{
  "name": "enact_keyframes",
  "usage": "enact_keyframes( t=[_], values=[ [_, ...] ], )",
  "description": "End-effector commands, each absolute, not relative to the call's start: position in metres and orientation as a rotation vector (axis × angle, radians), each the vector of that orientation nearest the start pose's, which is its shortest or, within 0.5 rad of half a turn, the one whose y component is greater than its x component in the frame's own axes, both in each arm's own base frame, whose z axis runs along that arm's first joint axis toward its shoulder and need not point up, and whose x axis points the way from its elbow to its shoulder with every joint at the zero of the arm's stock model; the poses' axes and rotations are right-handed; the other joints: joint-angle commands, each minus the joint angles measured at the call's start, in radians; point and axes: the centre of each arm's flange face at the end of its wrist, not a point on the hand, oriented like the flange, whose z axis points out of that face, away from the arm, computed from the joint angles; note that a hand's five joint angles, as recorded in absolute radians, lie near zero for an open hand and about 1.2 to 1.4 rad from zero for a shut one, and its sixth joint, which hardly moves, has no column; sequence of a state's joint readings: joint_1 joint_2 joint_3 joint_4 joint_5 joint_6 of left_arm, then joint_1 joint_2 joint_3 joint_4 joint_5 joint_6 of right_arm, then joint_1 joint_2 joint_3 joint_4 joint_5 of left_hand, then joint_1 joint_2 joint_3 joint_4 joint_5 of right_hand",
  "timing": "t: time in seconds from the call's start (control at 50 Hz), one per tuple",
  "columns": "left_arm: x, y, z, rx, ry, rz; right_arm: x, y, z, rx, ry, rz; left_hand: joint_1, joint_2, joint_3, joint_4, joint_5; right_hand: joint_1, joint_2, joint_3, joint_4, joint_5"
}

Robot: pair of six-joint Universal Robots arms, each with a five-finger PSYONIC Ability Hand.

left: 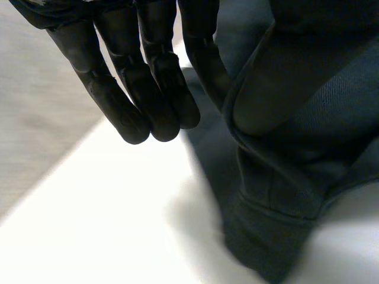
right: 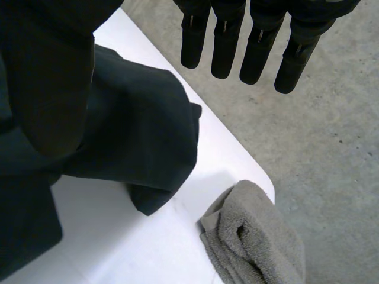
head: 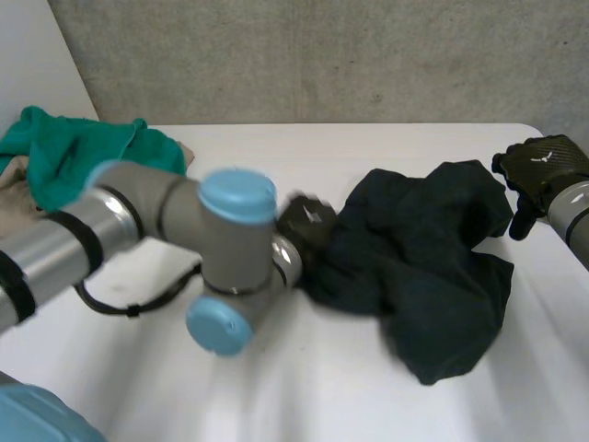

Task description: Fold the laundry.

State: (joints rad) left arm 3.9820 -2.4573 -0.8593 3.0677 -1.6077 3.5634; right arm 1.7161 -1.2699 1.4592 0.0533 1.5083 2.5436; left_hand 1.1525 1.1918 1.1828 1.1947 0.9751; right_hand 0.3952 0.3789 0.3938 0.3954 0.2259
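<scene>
Reaching across the table, the left hand sits at the near-left edge of the dark garment, which lies crumpled right of centre. The garment spreads widest across the table, from this hand toward the right hand, with one flap trailing toward the robot.

Left wrist view: three fingers hang straight and relaxed over bare table, with the hemmed edge of the garment just beside them on the thumb side. The thumb and index finger pinch that edge.

The right hand hovers just beside the garment's far-right corner. Right wrist view: fingers are straight and spread from the thumb, holding nothing, with cloth under the thumb side. A grey towel lies at the table corner beyond.

Judgement: the left hand already has the garment's edge pinched and is moving it.

No bin in use. A green cloth is heaped on a beige cloth at the far left, well apart from the garment.
</scene>
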Motion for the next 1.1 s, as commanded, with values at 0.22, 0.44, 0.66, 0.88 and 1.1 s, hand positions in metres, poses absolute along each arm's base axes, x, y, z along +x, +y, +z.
enact_keyframes(
  t=[0.22, 0.44, 0.66, 0.88, 1.1],
  values=[
    [-0.408, -0.297, 0.349, 1.145, 1.577, -3.023, 0.189, -0.324, 0.254, -1.005, 2.407, -2.117, 0.244, 0.204, 0.213, 0.202, 0.247, 0.061, 0.078, 0.063, 0.061, 0.056],
    [-0.431, -0.233, 0.202, 1.738, 2.304, -2.574, 0.180, -0.331, 0.249, -0.974, 2.435, -2.118, -0.007, -0.046, -0.037, -0.049, -0.004, 0.026, 0.042, 0.027, 0.026, 0.021],
    [-0.380, -0.228, 0.223, 1.631, 2.213, -2.345, 0.205, -0.325, 0.239, -1.120, 2.287, -2.057, -0.978, -1.017, -1.008, -1.020, -0.975, -0.141, -0.125, -0.140, -0.142, -0.147],
    [-0.353, -0.259, 0.253, 1.409, 2.199, -2.220, 0.252, -0.279, 0.189, -1.497, 2.245, -1.515, -0.978, -1.017, -1.008, -1.020, -0.975, -0.042, -0.025, -0.040, -0.042, -0.047],
    [-0.348, -0.290, 0.186, 1.726, 2.249, -1.623, 0.268, -0.289, 0.148, -1.529, 2.189, -1.619, -0.884, -0.923, -0.914, -0.926, -0.881, -0.012, 0.004, -0.011, -0.012, -0.017]
  ],
)
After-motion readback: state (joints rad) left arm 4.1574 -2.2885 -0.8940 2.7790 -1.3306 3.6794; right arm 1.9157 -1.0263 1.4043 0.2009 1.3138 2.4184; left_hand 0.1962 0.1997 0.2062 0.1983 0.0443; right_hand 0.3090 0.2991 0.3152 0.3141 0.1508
